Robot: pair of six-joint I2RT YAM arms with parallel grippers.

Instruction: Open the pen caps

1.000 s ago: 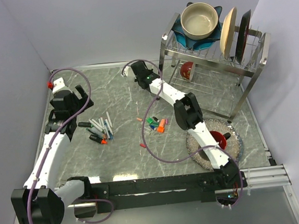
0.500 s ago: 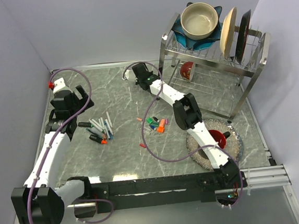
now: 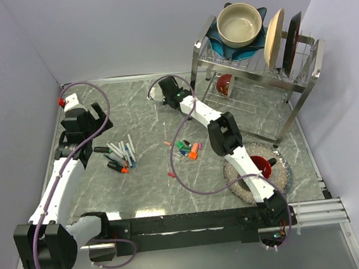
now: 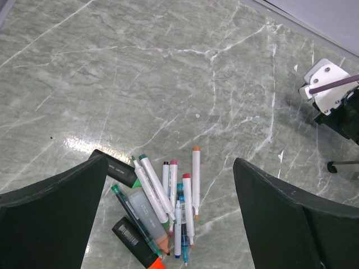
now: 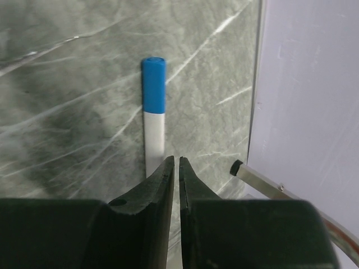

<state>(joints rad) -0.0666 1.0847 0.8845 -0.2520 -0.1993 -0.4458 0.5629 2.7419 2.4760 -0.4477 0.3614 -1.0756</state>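
Pen caps (image 3: 188,149) are lying in a loose coloured heap on the counter (image 4: 168,67), well apart from both sets of jaws. One blue cap (image 5: 153,85) is sitting on a white marker barrel (image 5: 152,140) straight ahead of the right gripper (image 5: 176,159). Its jaws are standing almost together with only a thin slit between them, and nothing is showing in that slit. The barrel's near end is disappearing behind one tip. A wall (image 5: 305,84) and a rack leg (image 5: 263,180) are crowding the right side of these jaws. The left gripper (image 4: 170,159) is hanging with jaws spread wide and empty above a pile of markers (image 4: 162,213), with open counter stretching ahead.
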